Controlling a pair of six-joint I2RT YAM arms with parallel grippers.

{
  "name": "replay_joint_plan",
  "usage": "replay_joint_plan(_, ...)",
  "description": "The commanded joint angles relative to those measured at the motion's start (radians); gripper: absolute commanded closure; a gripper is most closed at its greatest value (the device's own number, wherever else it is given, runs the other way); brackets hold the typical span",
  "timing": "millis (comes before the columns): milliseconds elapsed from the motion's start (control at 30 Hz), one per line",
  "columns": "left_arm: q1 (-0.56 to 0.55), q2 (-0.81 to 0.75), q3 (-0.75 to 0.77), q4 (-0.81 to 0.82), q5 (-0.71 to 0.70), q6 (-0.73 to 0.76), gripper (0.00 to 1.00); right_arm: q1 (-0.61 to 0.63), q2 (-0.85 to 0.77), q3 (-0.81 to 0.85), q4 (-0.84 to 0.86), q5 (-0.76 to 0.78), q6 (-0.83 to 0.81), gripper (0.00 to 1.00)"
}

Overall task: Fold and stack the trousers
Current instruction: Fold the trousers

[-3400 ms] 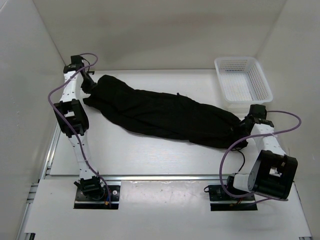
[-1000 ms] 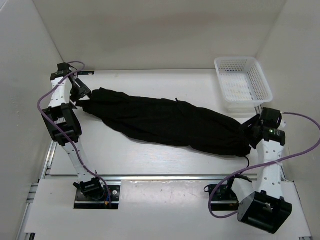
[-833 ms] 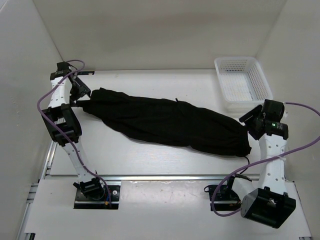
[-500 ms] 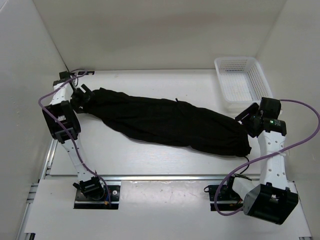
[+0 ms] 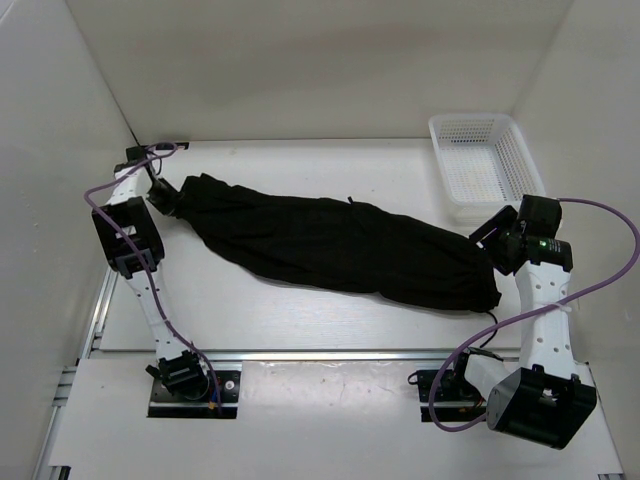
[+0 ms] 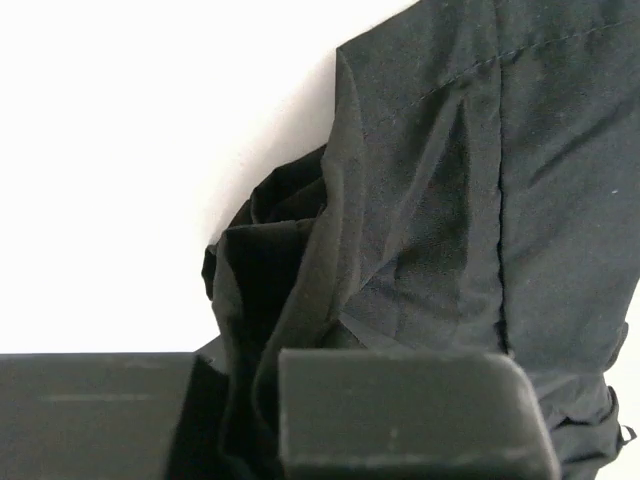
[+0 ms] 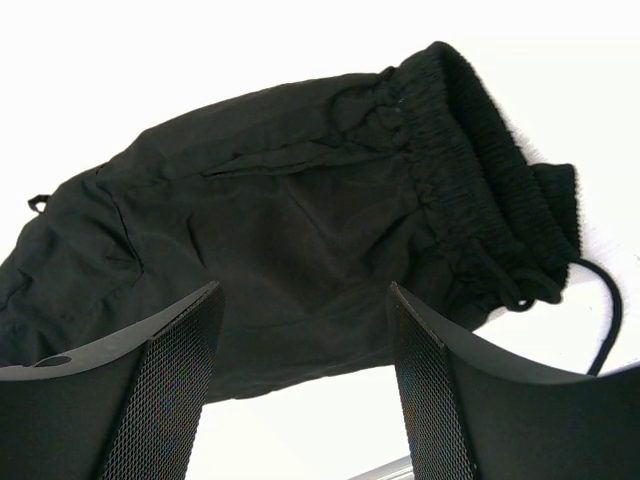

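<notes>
White walls [image 5: 300,70] close in one white table [image 5: 300,160] on three sides, and a metal rail [image 5: 320,352] runs along its near edge.

One pair of black trousers [image 5: 340,245] lies flat on the table in a long, wrinkled band. It stretches from the left gripper [image 5: 165,197] at the far left down to just in front of the right gripper [image 5: 488,243].

There are two arms. The left arm [image 5: 130,235] reaches to the far-left corner. The right arm [image 5: 540,300] stands at the near right. Each trails one purple cable [image 5: 105,195].

One white mesh basket [image 5: 480,165] sits beyond the right gripper, toward the back wall and apart from the cloth.

In the left wrist view the left gripper's dark fingers [image 6: 410,410] are closed on a bunched fold at the trouser end, with fabric crowded between them.

The right gripper's two fingers [image 7: 170,380] are spread wide and hold nothing. The gathered elastic waistband [image 7: 480,170] lies just ahead of them on the table. One thin black drawstring [image 7: 605,320] loops out from the waistband on the near side of that hand.
</notes>
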Motion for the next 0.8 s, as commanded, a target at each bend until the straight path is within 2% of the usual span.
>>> replay_joint_plan(0, -0.005, -0.096, 0.052, 0.012, -0.103, -0.020, 0.89, 0.004, -0.003, 0.006, 0.014, -0.014, -0.024, 0.30)
replay_joint_plan(167, -0.017, -0.239, 0.155, 0.012, -0.095, 0.038, 0.89, 0.004, -0.003, 0.006, 0.014, -0.014, -0.024, 0.30)
replay_joint_plan(333, -0.087, -0.334, 0.244, -0.086, -0.065, 0.106, 0.89, 0.004, -0.003, 0.006, 0.014, -0.025, -0.024, 0.30)
replay_joint_plan(500, -0.241, -0.520, 0.114, -0.108, -0.129, 0.165, 0.89, 0.004, -0.022, 0.006, 0.014, -0.034, -0.024, 0.30)
replay_joint_plan(667, -0.543, -0.639, -0.107, -0.096, -0.291, 0.103, 0.89, 0.004, -0.041, -0.013, 0.014, -0.034, -0.024, 0.30)
replay_joint_plan(700, -0.586, -0.639, -0.139, -0.096, -0.327, 0.081, 0.88, 0.004, -0.055, -0.013, 0.014, -0.034, -0.024, 0.30)
replay_joint_plan(733, -0.673, -0.639, -0.169, -0.096, -0.327, 0.057, 0.79, 0.004, -0.055, -0.022, 0.014, -0.034, -0.024, 0.30)
replay_joint_plan(767, -0.716, -0.639, -0.225, -0.096, -0.338, 0.044, 0.63, 0.004, -0.064, -0.022, 0.014, -0.034, -0.024, 0.30)
